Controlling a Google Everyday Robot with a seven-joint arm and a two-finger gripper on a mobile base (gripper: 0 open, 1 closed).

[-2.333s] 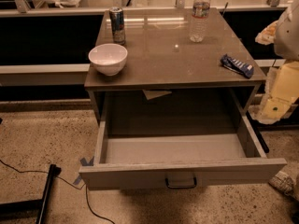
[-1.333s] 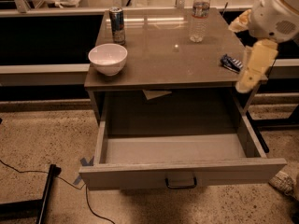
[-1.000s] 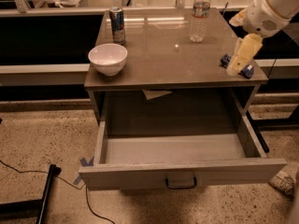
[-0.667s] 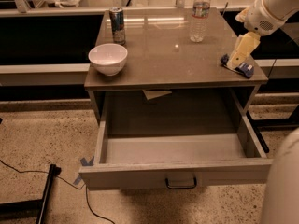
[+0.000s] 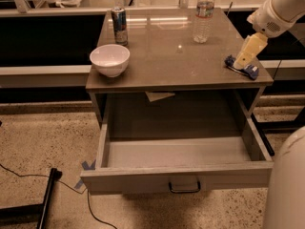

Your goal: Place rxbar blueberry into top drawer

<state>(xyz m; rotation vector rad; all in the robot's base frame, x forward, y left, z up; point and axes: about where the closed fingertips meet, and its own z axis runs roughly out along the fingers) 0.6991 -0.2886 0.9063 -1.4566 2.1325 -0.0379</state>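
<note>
Step in hand: pick-up.
- Gripper (image 5: 244, 60): I hold it at the rxbar blueberry (image 5: 251, 71), which lies above and behind the right end of the open top drawer (image 5: 133, 179). Whether it is gripping, I cannot tell.
- Next: secure the bar, lift, carry forward, lower in.

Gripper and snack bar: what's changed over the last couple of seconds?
The gripper swung over the table top and came down toward the snack bar at the right edge; whether it grips it can't be told. The snack bar hasn't moved. The drawer stays open, and the bowl, can and bottle are where they were.
</note>
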